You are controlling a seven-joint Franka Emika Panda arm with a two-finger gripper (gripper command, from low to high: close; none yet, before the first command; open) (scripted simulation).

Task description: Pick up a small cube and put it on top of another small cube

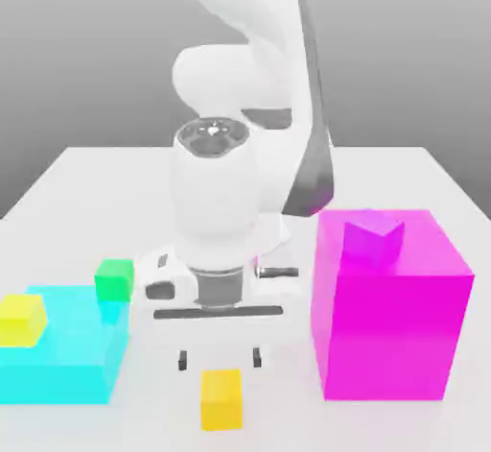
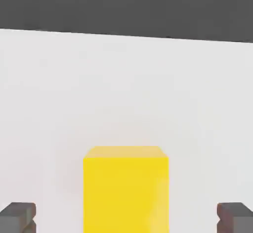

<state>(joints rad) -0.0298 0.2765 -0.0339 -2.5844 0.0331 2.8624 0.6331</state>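
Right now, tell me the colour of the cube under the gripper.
Golden yellow cube, clearest in the hand view.

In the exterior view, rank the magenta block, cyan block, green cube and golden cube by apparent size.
1. magenta block
2. cyan block
3. golden cube and green cube: look alike; the golden one is nearer the camera, so unranked.

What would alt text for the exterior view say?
A white robot arm holds its open tool just above a golden yellow cube on a white table. A green cube sits at a cyan block; a magenta block stands opposite.
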